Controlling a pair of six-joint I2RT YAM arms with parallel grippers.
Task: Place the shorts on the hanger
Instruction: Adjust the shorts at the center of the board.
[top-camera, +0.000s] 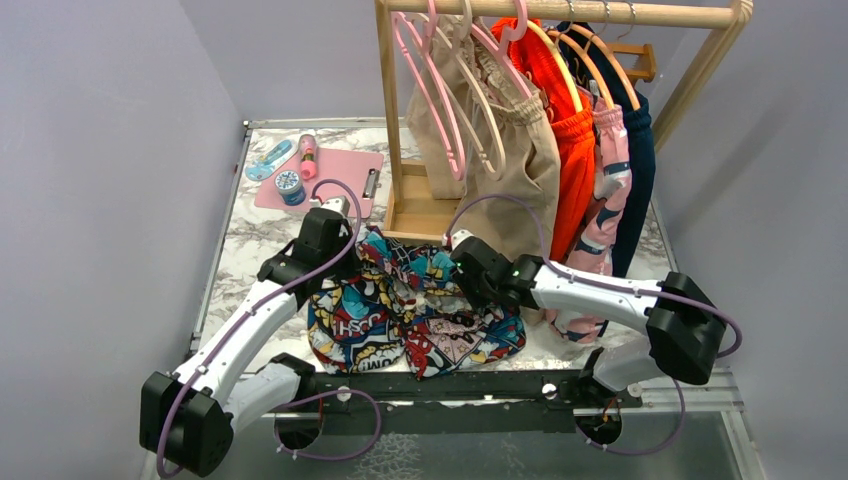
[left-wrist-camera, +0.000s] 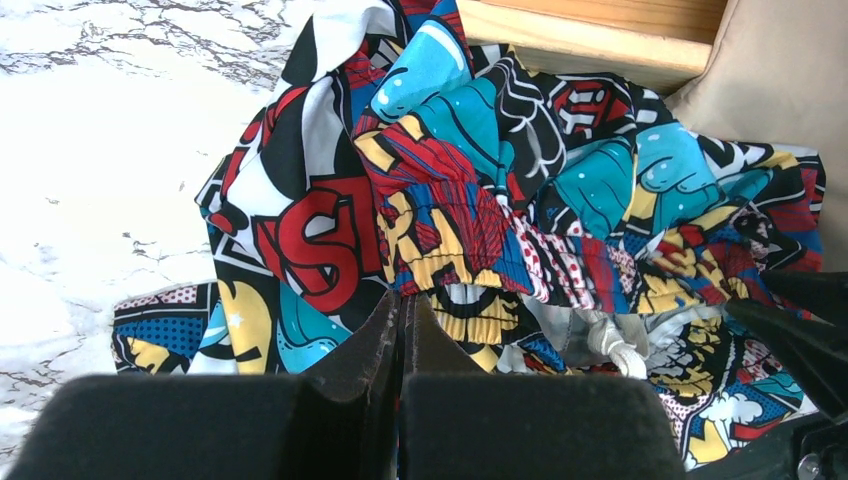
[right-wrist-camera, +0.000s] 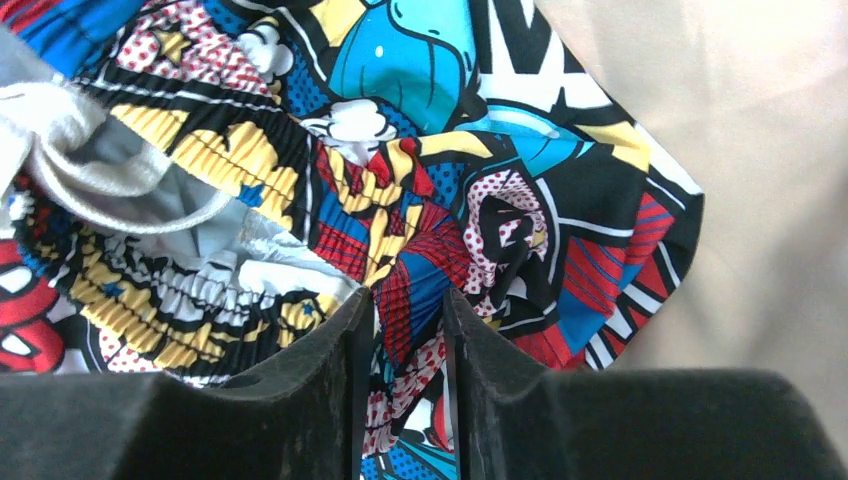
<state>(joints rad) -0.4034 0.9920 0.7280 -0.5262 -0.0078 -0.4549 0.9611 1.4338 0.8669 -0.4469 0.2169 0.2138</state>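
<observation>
The comic-print shorts (top-camera: 410, 312) lie bunched on the marble table in front of the rack. Both grippers are at the waistband edge at the far side. My left gripper (top-camera: 360, 240) has its jaws pressed together on a thin fold of the elastic waistband (left-wrist-camera: 403, 298). My right gripper (top-camera: 453, 247) is closing on a thicker fold of the shorts, with printed fabric filling the narrow gap (right-wrist-camera: 408, 305). The white drawstring (left-wrist-camera: 612, 340) shows inside the waist. A cream hanger (top-camera: 487, 140) appears to hang on the rail in front of the beige shorts.
A wooden rack (top-camera: 560, 12) stands at the back with pink hangers (top-camera: 430, 80), beige shorts (top-camera: 520, 160), an orange garment (top-camera: 572, 150) and darker clothes. Its wooden base (top-camera: 420, 215) is just behind the shorts. A pink clipboard (top-camera: 320, 180) with small items lies at the back left.
</observation>
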